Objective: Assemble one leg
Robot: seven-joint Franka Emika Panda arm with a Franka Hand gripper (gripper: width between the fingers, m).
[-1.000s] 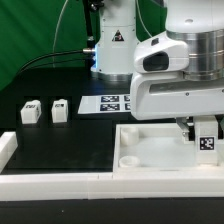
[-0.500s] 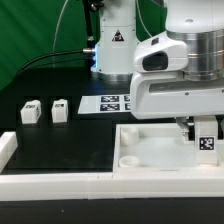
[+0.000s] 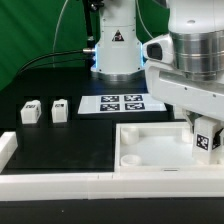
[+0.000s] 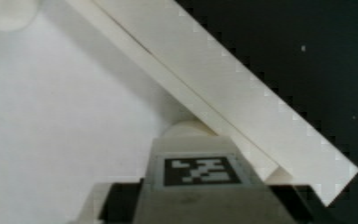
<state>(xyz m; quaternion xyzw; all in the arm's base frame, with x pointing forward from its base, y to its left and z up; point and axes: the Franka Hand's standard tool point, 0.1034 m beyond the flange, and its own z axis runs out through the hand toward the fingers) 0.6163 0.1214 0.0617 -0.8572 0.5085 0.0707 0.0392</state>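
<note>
Hugging tray [image 3: 150, 150] wall: leg [image 3: 207, 140] (tagged)

Setting identified as a robotics lab bench. A black table [image 3: 70, 140] is backed by a green curtain [image 3: 25, 35], as used for controlled recording. A white Franka arm base [image 3: 117, 45] with a triangular warning sticker is mounted at the far side, with black cables [image 3: 55, 55] routed to its left. The marker board [image 3: 122, 103], printed with fiducial tags, is fixed flat on the table. White rails [image 3: 50, 182] fence the near edge of the workspace.
</note>
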